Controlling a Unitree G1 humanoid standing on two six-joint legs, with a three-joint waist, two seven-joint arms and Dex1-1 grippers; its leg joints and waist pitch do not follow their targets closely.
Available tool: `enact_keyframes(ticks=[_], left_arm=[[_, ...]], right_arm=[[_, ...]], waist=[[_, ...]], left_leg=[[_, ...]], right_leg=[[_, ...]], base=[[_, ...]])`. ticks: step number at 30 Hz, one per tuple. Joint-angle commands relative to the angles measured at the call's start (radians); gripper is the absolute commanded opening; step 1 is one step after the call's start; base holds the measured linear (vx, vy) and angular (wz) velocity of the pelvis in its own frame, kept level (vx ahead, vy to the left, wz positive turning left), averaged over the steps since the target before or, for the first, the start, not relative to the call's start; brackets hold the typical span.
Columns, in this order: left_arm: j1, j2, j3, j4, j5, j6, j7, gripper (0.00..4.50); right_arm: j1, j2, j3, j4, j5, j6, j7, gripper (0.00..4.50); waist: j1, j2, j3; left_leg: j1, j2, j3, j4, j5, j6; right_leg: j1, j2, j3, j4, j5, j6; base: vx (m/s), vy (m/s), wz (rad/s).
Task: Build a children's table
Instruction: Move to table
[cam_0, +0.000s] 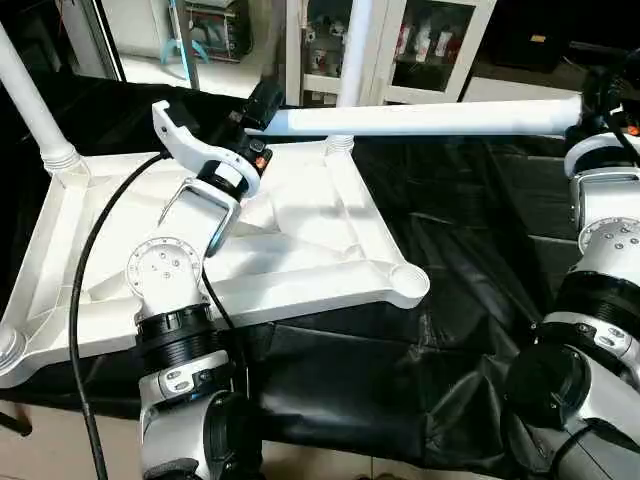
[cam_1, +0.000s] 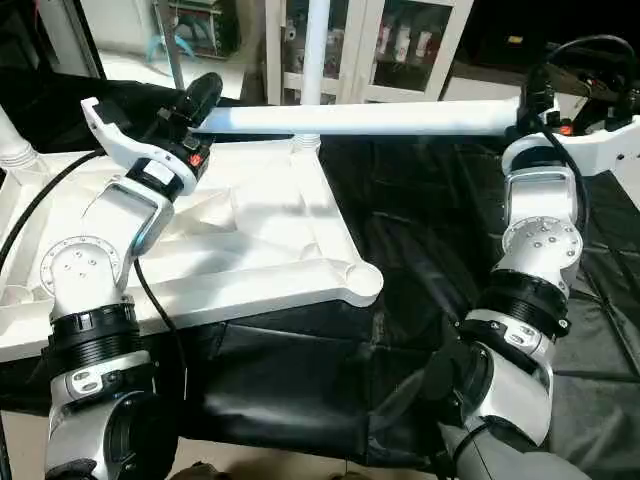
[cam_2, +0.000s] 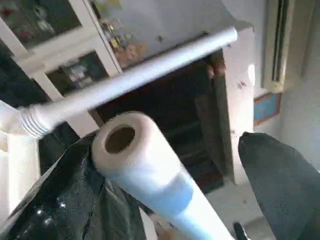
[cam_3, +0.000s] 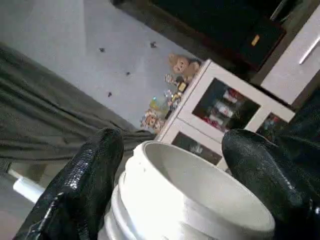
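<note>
The children's table lies upside down: its white ribbed tabletop (cam_0: 300, 230) rests on black cloth. Two legs stand in its sockets, one at the far left (cam_0: 30, 100) and one at the far corner (cam_0: 352, 50). A third leg (cam_0: 430, 118) hangs level above the tabletop's far edge. My right gripper (cam_1: 535, 95) is shut on its wide threaded end (cam_3: 180, 200). The narrow end (cam_2: 135, 150) lies between the fingers of my left gripper (cam_0: 262, 105), which is open, with a gap to one finger (cam_2: 280, 185). The near right socket (cam_0: 408, 280) holds nothing.
A white cabinet with glass doors (cam_0: 400, 40) stands behind the work. Crumpled black cloth (cam_0: 450, 300) covers the surface to the right of the tabletop. A black cable (cam_0: 85, 300) loops along my left arm over the tabletop.
</note>
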Motion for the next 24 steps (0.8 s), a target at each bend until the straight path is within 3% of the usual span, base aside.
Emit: enact_keyframes(ticks=[1,4,9,11,15,24], left_arm=[[-0.024,-0.133,-0.053,-0.017,-0.008,0.017,-0.009,4.41],[-0.015,-0.134,-0.076,-0.006,-0.024,0.000,0.007,4.41],[-0.035,-0.139,-0.076,0.036,-0.025,-0.061,0.030,4.02],[-0.040,-0.139,-0.069,0.043,-0.049,-0.066,0.038,3.75],[-0.043,-0.126,-0.073,0.054,-0.062,-0.087,0.054,3.54],[-0.048,-0.112,-0.067,0.082,-0.091,-0.130,0.072,2.77]], right_arm=[[0.005,-0.004,0.002,-0.036,0.016,-0.008,-0.017,3.14],[0.012,0.003,0.011,-0.048,0.021,0.002,-0.019,3.14],[0.048,0.053,0.042,-0.088,0.028,0.001,-0.037,3.14],[0.051,0.058,0.047,-0.093,0.030,0.000,-0.041,3.14],[0.052,0.059,0.049,-0.098,0.033,0.005,-0.044,3.14],[0.051,0.055,0.064,-0.095,0.041,0.004,-0.048,3.14]], waist=[[-0.004,-0.007,-0.081],[-0.003,-0.011,-0.080],[-0.009,-0.008,-0.080],[-0.010,-0.004,-0.080],[-0.014,-0.006,-0.079],[-0.013,-0.010,-0.080]], left_leg=[[0.022,0.050,-0.019,-0.062,0.078,0.122],[0.019,0.048,-0.018,-0.062,0.074,0.120],[0.019,0.048,-0.019,-0.064,0.061,0.111],[0.021,0.049,-0.021,-0.067,0.049,0.100],[0.022,0.050,-0.020,-0.070,0.022,0.072],[0.019,0.048,-0.019,-0.068,0.037,0.076]], right_leg=[[0.065,-0.040,0.034,-0.049,0.015,-0.205],[0.068,-0.042,0.035,-0.050,0.012,-0.202],[0.068,-0.041,0.035,-0.054,-0.002,-0.189],[0.068,-0.041,0.034,-0.055,-0.021,-0.186],[0.068,-0.040,0.035,-0.057,-0.027,-0.183],[0.070,-0.041,0.036,-0.054,-0.001,-0.179]], base=[[0.000,0.000,0.00],[0.000,0.000,0.00],[0.000,0.000,0.00],[0.000,0.000,0.00],[0.000,0.000,0.00],[0.000,0.000,0.00]])
